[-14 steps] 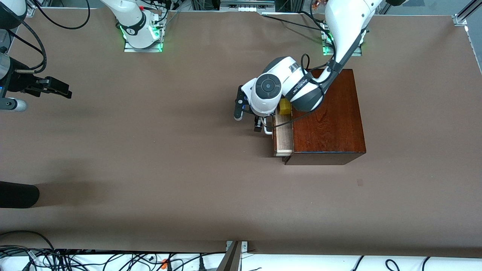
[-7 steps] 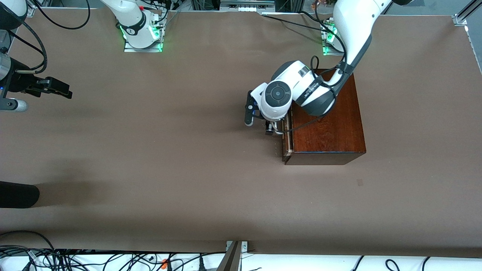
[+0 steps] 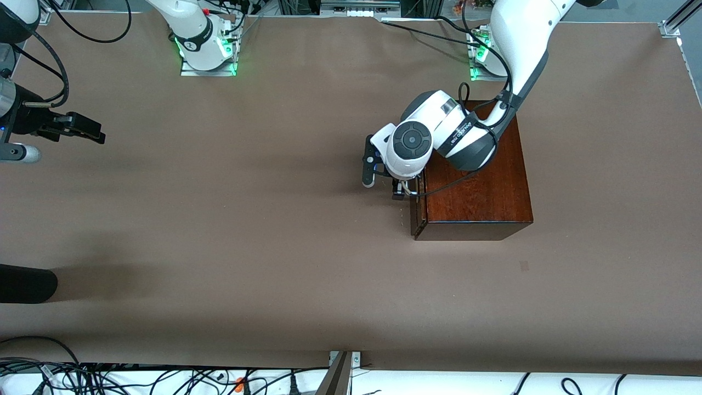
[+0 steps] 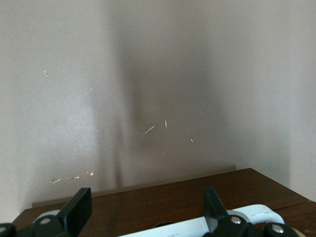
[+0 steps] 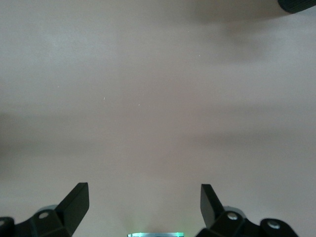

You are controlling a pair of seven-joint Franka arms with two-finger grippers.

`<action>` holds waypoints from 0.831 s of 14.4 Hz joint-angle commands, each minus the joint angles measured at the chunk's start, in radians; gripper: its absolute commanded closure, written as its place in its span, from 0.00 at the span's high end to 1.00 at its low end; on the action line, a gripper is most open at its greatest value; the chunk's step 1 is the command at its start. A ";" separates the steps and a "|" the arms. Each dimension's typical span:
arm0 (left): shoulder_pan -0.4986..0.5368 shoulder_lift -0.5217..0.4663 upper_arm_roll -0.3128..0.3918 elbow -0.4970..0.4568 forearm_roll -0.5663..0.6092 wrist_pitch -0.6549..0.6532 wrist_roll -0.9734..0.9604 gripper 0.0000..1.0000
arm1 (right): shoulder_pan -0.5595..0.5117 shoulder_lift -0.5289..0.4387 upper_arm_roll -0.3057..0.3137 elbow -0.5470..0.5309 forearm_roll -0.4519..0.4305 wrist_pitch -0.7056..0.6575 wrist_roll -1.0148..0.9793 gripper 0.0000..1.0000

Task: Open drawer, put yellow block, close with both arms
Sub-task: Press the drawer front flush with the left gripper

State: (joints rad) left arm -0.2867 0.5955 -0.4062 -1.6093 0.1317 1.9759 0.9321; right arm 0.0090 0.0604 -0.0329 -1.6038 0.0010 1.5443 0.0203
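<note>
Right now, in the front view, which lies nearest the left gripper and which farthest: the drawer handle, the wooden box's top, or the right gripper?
1. Handle: right at the left gripper, on the drawer front.
2. Box top: beside it, toward the left arm's end.
3. Right gripper: at the right arm's end of the table, open, waiting.

left arm [image 3: 439, 131] reaching over the wooden box [image 3: 474, 181] | left gripper [image 3: 403, 189] sitting at the white handle [image 3: 407, 190] of the drawer [image 3: 415, 211], which is lying flush in the box | right gripper [image 3: 82, 127] waiting, jaws spread, over the table [image 3: 247, 230] at the right arm's end
</note>
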 commanded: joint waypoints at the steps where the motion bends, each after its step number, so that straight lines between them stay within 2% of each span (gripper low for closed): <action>1: 0.017 -0.037 0.007 -0.023 0.028 -0.029 0.025 1.00 | 0.002 0.009 0.001 0.021 0.004 -0.009 -0.011 1.00; 8: 0.021 -0.040 0.001 -0.014 0.023 -0.031 0.021 1.00 | 0.002 0.009 0.001 0.021 0.004 -0.010 -0.011 1.00; 12: 0.017 -0.106 -0.019 -0.011 -0.072 -0.041 -0.119 1.00 | 0.002 0.009 0.001 0.021 0.004 -0.010 -0.011 1.00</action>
State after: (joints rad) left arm -0.2764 0.5614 -0.4086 -1.6037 0.1072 1.9609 0.8875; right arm 0.0094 0.0604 -0.0329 -1.6038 0.0010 1.5442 0.0203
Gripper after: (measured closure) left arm 0.000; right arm 0.000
